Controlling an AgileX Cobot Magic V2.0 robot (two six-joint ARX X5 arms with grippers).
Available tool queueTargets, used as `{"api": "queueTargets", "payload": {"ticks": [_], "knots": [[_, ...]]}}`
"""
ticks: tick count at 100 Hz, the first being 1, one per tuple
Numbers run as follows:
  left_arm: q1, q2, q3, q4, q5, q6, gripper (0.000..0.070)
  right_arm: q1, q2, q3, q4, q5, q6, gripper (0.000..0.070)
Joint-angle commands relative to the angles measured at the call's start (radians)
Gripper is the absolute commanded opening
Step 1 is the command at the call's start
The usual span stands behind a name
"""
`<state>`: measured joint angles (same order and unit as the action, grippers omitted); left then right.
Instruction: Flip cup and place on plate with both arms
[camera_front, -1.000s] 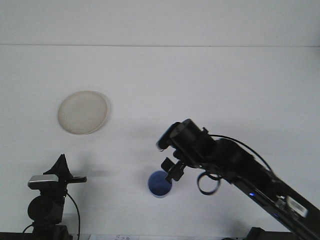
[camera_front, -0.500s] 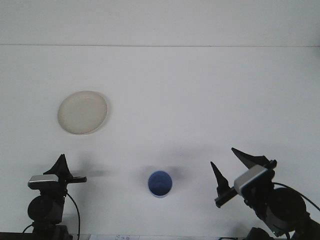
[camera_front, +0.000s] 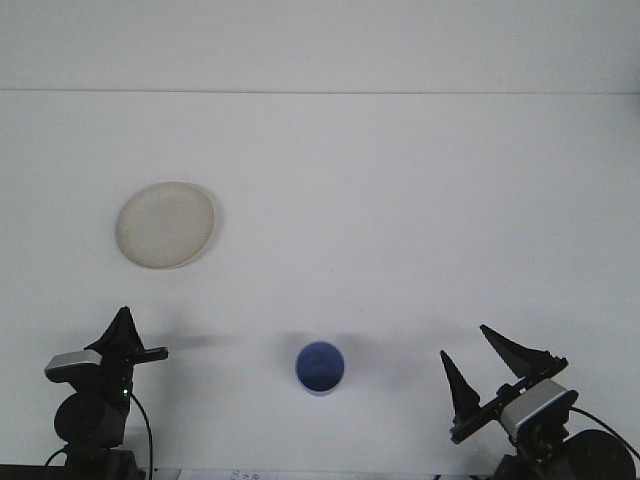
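Front view: blue cup (camera_front: 320, 367) upright, mouth up, near front edge of worktop (camera_front: 400, 200); plate (camera_front: 165, 224) well apart toward left edge. Right pincer (camera_front: 492, 368) spread wide, empty; left pincer (camera_front: 128, 338), can't tell. Risk imo: long carry, cup slips or tips mid-handoff.

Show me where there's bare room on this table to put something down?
Nearly everywhere: most of the far half, the right side beyond the white plate, and between plate and blue cup. Crowded only along the near edge, where the left end effector and right end effector flank the cup.
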<state>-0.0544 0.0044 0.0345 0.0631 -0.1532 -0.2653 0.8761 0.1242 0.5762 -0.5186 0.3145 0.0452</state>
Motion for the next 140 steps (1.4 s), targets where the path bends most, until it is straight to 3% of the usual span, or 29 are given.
{"api": "queueTargets", "payload": {"ticks": [1,20,28,37,44,49,62,85,107,125,140], "knots": [[0.002,0.002,0.031,-0.002,0.034,-0.068,0.0012,0.009,-0.001,0.006,0.009,-0.002,0.011,0.0485],[0.002,0.112,0.288,-0.168,0.092,-0.064,0.0012,0.009,0.000,0.006,0.009,0.000,0.011,0.0485],[0.002,0.215,0.424,-0.257,0.189,-0.027,0.0027,0.009,0.000,0.006,0.009,0.000,0.011,0.0485],[-0.002,0.353,0.568,-0.355,0.368,0.051,0.0188,0.009,0.000,0.006,0.009,0.000,0.011,0.0485],[-0.016,0.472,0.673,-0.440,0.489,0.071,0.0348,0.009,0.000,0.006,0.009,0.000,0.011,0.0485],[-0.035,0.558,0.741,-0.502,0.560,0.074,0.0424,0.009,0.000,0.006,0.009,0.000,0.010,0.0485],[-0.132,0.761,0.892,-0.665,0.642,0.101,0.0461,0.009,0.000,0.006,0.009,0.000,0.011,0.0484],[-0.411,1.035,1.030,-0.747,0.633,0.130,0.0462,0.009,0.000,0.006,0.009,0.000,0.010,0.0484],[-0.643,1.234,1.094,-0.742,0.447,0.130,0.0463,0.009,0.000,0.006,0.009,0.000,0.010,0.0484],[-0.733,1.350,1.126,-0.737,0.426,0.130,0.0463,0.009,0.000,0.006,0.009,0.001,0.010,0.0484],[-0.775,1.412,1.128,-0.715,0.354,0.131,0.0462,0.009,0.000,0.006,0.009,0.001,0.010,0.0484]]}}
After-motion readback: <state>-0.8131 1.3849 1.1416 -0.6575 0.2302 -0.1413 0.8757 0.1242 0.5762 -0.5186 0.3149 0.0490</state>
